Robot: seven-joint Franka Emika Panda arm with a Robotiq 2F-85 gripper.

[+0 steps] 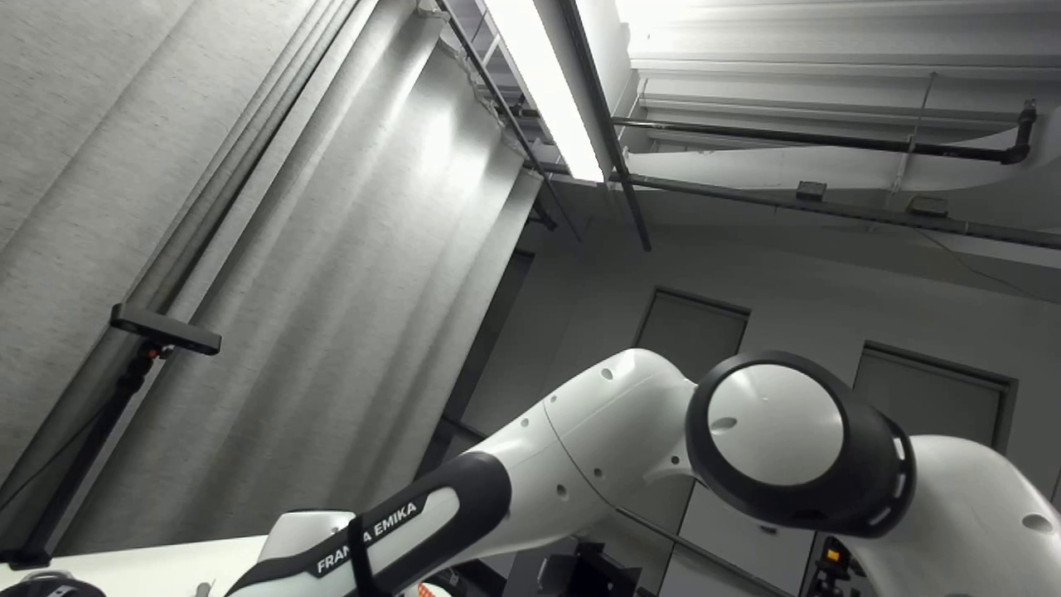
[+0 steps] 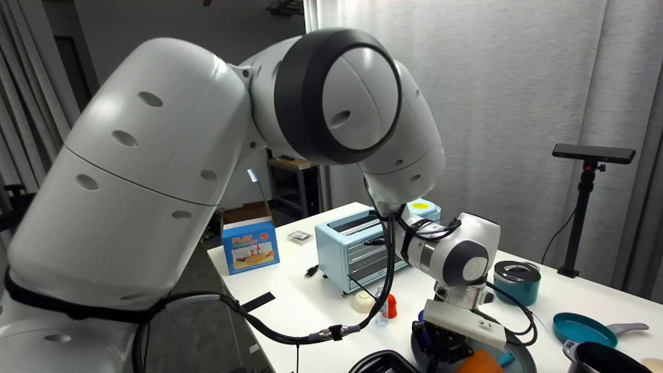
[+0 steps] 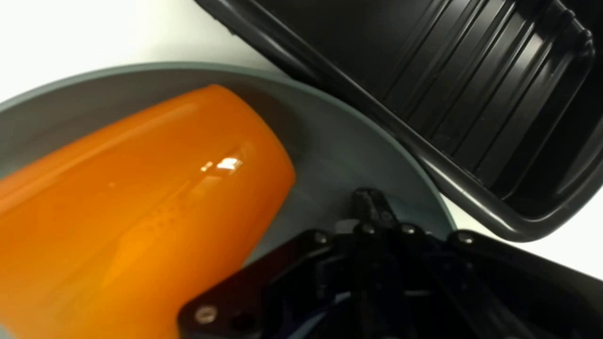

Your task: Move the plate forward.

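In an exterior view, near the white-and-black jointed robot arm [image 1: 605,414], the camera faced steeply upward, catching one edge of the flat white tabletop [image 1: 157,570]. In an exterior view it looked down past the arm [image 2: 155,171] to the tabletop's far edge. Both shared arm and tabletop. The wrist view looked closely down on the round grey plate [image 3: 339,141]; an exterior view shared that plate [image 2: 524,360].

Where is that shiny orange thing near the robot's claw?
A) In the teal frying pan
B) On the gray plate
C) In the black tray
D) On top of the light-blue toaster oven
B: the wrist view shows the orange thing lying on the gray plate, while the black tray sits outside the plate's rim.
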